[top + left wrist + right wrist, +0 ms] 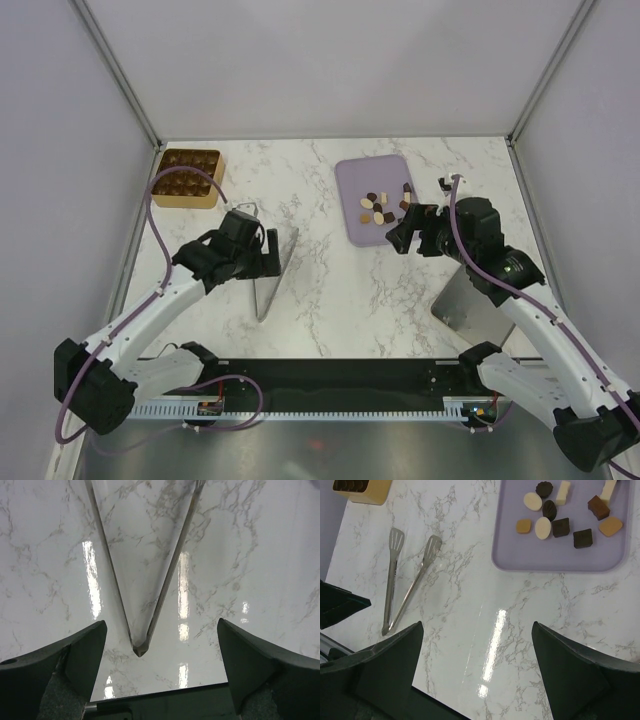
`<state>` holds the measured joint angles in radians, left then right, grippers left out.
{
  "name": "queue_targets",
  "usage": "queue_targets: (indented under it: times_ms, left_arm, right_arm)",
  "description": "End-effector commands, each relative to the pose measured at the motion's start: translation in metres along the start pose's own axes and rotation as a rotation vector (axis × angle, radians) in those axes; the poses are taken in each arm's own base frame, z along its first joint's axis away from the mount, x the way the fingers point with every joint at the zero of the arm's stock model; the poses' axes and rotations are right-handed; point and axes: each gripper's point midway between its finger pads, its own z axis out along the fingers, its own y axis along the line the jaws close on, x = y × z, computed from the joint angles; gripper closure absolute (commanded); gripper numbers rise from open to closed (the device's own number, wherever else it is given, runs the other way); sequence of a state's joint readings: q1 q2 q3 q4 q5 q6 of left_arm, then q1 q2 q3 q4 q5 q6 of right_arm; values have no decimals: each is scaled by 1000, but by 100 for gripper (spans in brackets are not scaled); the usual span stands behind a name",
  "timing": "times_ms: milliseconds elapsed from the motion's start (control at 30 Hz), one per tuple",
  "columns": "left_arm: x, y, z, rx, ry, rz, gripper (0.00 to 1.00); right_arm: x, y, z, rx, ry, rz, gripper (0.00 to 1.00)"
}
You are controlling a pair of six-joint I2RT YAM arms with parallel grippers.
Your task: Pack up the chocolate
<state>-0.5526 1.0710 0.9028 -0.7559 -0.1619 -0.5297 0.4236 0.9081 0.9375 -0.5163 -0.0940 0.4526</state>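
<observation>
As left claw (161,625) gapes, angled down, seemingly above tongs (141,647)

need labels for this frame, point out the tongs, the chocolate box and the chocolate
tongs (396,539), right wrist view, on the left flat head
chocolate box (185,199), top view, on its near golden wall
chocolate (543,528), right wrist view, middle of a white oval piece

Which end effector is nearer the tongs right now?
Left. The left end effector, open, is directly over the tongs. The right end effector is well off to their right, at the near corner of the lilac tray.
</observation>
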Motion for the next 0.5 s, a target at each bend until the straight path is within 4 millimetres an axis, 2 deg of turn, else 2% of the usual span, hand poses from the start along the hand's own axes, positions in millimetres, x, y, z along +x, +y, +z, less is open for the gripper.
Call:
queue_targets:
  times_ms: [0,67,100,167,200,333,467]
  left_arm:
    - [18,11,17,-65,60,-62,0]
    - [23,9,25,-57,72,-77,0]
    - [33,11,33,-65,103,-75,0]
    - [38,9,40,-56,118,-75,0]
    - [47,13,46,-69,145,-68,0]
    - [55,11,58,-46,155,-60,0]
    - [55,9,69,-39,148,-49,0]
  right_arm:
    - [-1,7,-1,-40,-18,-3,2]
    - [0,6,-1,-40,-20,-4,2]
    - [1,6,-1,-41,-20,-5,2]
    - [0,6,-2,-43,-25,-13,2]
    - [1,5,-2,-41,-25,-15,2]
    - [0,6,-4,-53,-36,-27,2]
    - [-1,7,-6,-66,-59,-32,2]
